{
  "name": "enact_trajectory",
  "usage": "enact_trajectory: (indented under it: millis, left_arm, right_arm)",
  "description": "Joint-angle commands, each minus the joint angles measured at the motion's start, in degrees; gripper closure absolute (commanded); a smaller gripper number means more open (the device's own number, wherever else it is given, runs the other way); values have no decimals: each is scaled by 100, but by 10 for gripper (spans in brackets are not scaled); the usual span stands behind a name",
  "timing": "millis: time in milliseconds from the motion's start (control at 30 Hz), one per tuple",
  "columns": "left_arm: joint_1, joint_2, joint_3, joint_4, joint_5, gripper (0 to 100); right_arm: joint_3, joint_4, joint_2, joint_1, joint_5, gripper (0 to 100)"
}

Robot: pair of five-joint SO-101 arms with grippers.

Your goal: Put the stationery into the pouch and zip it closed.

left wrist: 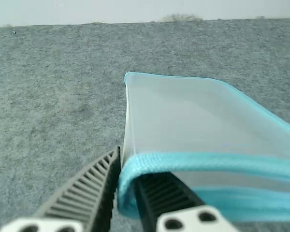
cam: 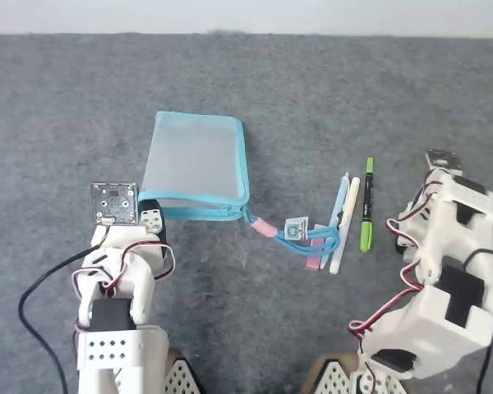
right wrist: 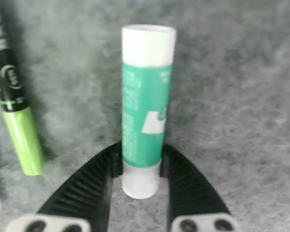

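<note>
Two arms work a grey mat (cam: 66, 98) that runs wide on every side, up to the pale strip of wall (cam: 246, 16) at the far edge. The broadest stretch of open mat lies beyond and to either side of the pouch (cam: 197, 160).

The translucent pouch, trimmed in teal, lies flat near the middle. Its zipped edge faces the arms, and the zip pull (cam: 267, 228) and its teal cord trail off toward the stationery.

The left gripper (left wrist: 127, 166) is clamped on the pouch's near corner, with the teal rim pinched between its ribbed black fingers (left wrist: 82, 193).

A band of mat separates the pouch from the loose stationery. There, pale pens (cam: 343, 217) lie side by side, and a green marker (cam: 366, 205) sits just beside them.

Next to the marker, the right gripper (right wrist: 141, 150) is closed on a green-and-white glue stick (right wrist: 146, 92), gripping it near one end with the rest pointing away from the wrist. Whether the stick rests on the mat or hangs just above it cannot be told
</note>
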Motion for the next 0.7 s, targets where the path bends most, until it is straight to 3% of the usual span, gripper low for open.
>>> enact_trajectory:
  millis: [0, 200, 300, 467, 667]
  left_arm:
    - [-35, -88, -31, -211, -35, 988]
    - [0, -88, -31, -220, -35, 988]
    - [9, -88, -31, -220, -35, 988]
    - [9, -88, -31, -202, -35, 988]
    - [9, -88, -31, -202, -35, 988]
  right_arm:
    - [123, 4, -330, -22, -9, 991]
    - [308, 268, -2053, -66, -9, 991]
    - [316, 699, -3134, -453, -9, 991]
    - [308, 1719, -4435, -2273, -26, 991]
    - [281, 2237, -4848, -4549, 0, 991]
